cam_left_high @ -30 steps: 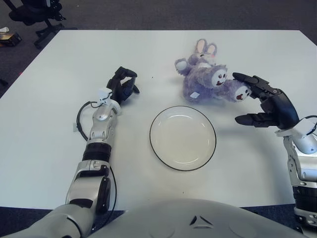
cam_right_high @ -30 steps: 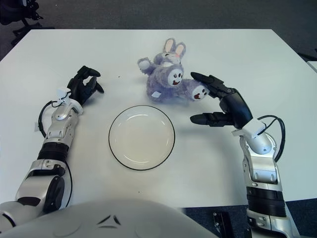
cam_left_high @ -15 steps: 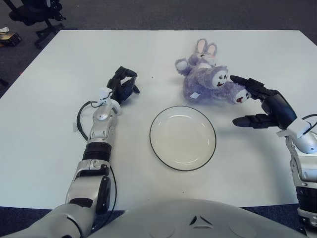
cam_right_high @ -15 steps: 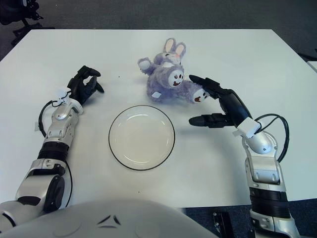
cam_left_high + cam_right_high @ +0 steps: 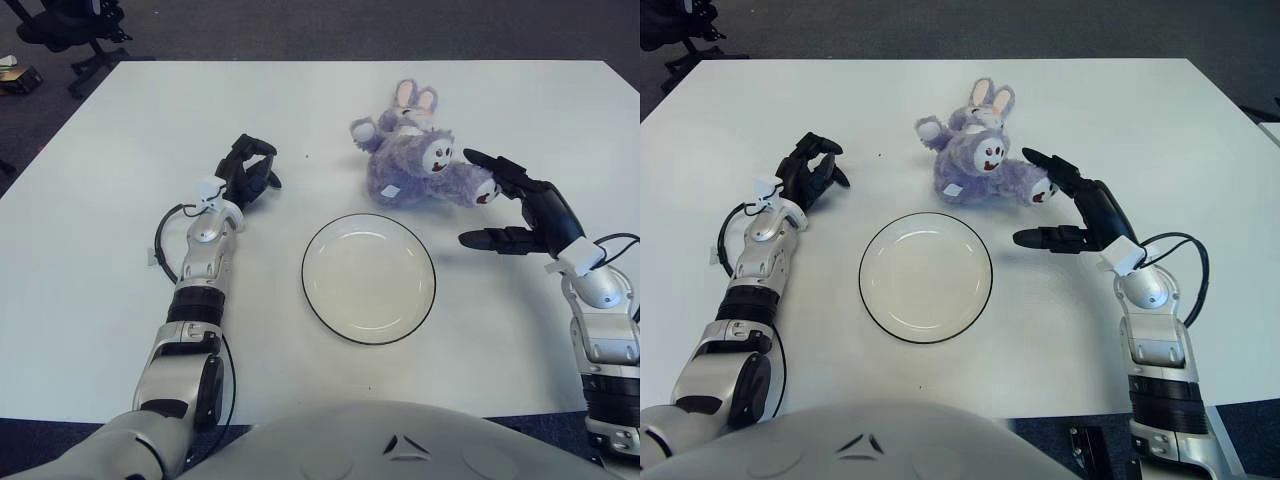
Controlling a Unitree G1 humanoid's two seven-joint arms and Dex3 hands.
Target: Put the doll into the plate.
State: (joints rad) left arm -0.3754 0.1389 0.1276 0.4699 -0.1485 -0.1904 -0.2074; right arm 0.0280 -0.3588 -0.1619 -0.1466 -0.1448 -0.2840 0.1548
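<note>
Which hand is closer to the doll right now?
Right. The right hand sits open just beside the doll, one finger at its foot. The left hand is curled well off to the doll's left.

The doll (image 5: 415, 165) is a lilac-purple plush rabbit with pink inner ears, a white face and white paw tips. At its 6 o'clock, the plate (image 5: 369, 278) is white with a thin black rim. The desk (image 5: 100, 300) is plain white. Both robot hands, left (image 5: 248, 172) and right (image 5: 525, 205), are black on silver forearms.
</note>
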